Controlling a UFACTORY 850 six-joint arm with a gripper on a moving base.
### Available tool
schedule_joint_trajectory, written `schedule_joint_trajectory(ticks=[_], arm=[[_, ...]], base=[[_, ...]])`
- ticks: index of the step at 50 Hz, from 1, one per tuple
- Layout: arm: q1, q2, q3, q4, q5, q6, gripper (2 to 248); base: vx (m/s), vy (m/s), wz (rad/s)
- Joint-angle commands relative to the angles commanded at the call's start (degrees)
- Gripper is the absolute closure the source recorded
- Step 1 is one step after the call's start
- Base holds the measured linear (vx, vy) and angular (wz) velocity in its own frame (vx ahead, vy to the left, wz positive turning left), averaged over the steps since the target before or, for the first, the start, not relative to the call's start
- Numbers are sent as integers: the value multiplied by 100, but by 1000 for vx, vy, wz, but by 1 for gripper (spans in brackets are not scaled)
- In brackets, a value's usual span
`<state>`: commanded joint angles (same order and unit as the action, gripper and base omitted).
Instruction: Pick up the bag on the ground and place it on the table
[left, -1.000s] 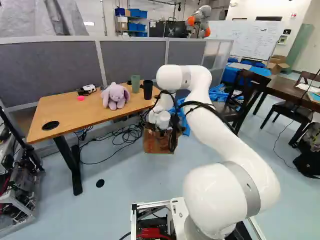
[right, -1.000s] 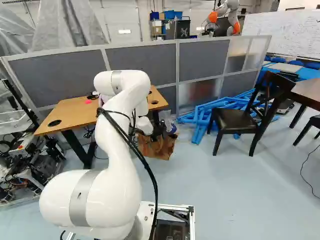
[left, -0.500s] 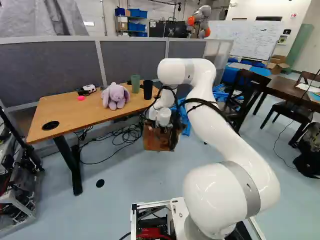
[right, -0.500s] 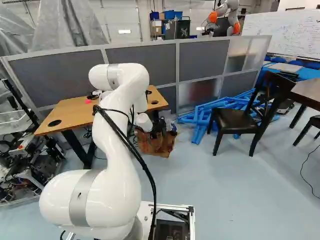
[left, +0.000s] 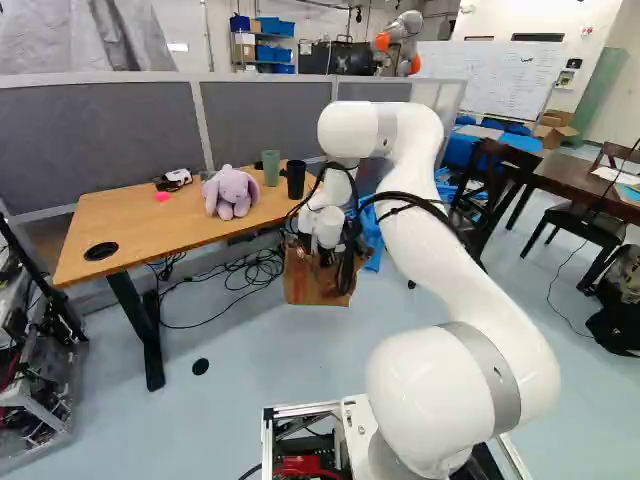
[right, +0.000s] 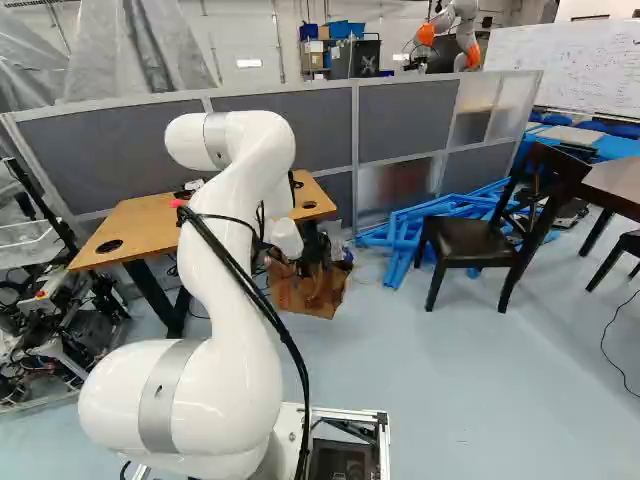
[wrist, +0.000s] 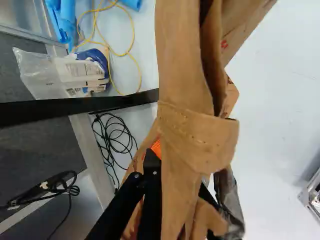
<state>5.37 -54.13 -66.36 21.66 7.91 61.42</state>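
1. Using the long table of light brown wood on black legs (left: 130, 225) as landmark, and as the goal for setting down.
2. Seeing the thick, jointed arm of glossy white (left: 440, 260) reaching toward the table's right end in the left base view.
3. Finding the boxy, brown, paper-like bag (left: 305, 288) just beside that end of the table, below the tabletop; being unable to tell resting on the floor from hanging. Judging it fairly light, depending on the load inside; expecting thin sides, creasing easily, perhaps tearing.
4. Noticing the lavender, long-eared plush toy (left: 231, 190) sitting on the table, and so needing room around it.
5. Seeing the black, slender gripper (wrist: 180, 172) at the bag's top, beside the table, with brown material crossing in front; finding it closed on the bag's strap.
6. Favouring the wide, brown, folded strap (wrist: 182, 85), beside the table's right end, for taking hold; expecting soft bending, little slipperiness; aiming for squeezing near the middle, through all layers; risking tilting or sliding from pinching off-centre.
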Motion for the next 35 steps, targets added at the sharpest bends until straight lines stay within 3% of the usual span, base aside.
schedule_joint_trajectory(ticks=[20, 35], arm=[[-3, 391, 219, 0, -840, 0, 229], [-8, 672, 344, 0, -962, 0, 229]], base=[[0, 0, 0], [0, 0, 0]])
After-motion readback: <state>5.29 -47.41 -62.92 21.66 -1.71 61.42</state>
